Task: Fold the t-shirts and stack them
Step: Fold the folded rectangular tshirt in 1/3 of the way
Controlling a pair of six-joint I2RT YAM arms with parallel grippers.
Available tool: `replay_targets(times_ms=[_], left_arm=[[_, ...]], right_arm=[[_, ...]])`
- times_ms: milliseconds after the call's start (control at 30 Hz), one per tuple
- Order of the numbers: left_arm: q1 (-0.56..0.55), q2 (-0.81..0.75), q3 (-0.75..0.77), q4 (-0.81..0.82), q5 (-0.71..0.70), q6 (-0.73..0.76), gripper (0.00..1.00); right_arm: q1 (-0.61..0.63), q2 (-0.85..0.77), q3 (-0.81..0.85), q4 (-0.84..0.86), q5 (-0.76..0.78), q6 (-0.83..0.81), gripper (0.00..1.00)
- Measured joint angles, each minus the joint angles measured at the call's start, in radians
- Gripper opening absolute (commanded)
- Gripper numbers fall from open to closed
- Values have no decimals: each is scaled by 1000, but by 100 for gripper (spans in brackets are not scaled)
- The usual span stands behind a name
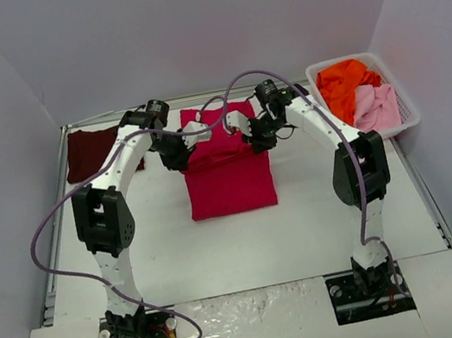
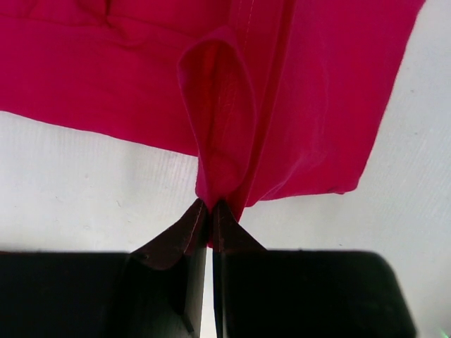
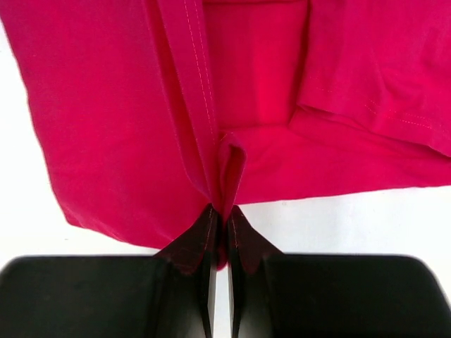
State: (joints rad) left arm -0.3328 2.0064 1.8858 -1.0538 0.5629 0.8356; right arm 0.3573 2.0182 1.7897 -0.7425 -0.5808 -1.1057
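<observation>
TWO ARMS, ONE SHIRT: A white worktop (image 1: 170, 249), walled on three sides, carries the scene. Two white-and-black arms rise from their bases at its near edge. The left arm (image 1: 103, 217) and the right arm (image 1: 357, 168) each stand upright to a dark elbow, then lean forward and inward, so that their wrists come together over the middle of a bright crimson t-shirt (image 1: 230, 181). That shirt lies mid-worktop as a rough rectangle, its near part flat and its middle bunched where the arms hold it. In the far right corner sits a white mesh basket (image 1: 409, 115), with an orange t-shirt (image 1: 344, 82) and a pale pink t-shirt (image 1: 377, 107) heaped inside. At the far left lies a dark maroon t-shirt (image 1: 87, 151), flat and partly hidden behind the left arm. The left pincer (image 2: 210, 208) is clamped on a pinched-up fold of the crimson cloth near the shirt's left side. The right pincer (image 3: 220, 211) grips a similar fold on the right side, jaws nearly touching, with hem stitching running up from the tips.
</observation>
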Motion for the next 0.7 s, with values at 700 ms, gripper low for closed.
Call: replay_targets(times_ms=[700], left_arm=[[38, 280, 192, 16, 1, 22, 2]], right_arm=[[-42, 306, 215, 7, -19, -23, 0]])
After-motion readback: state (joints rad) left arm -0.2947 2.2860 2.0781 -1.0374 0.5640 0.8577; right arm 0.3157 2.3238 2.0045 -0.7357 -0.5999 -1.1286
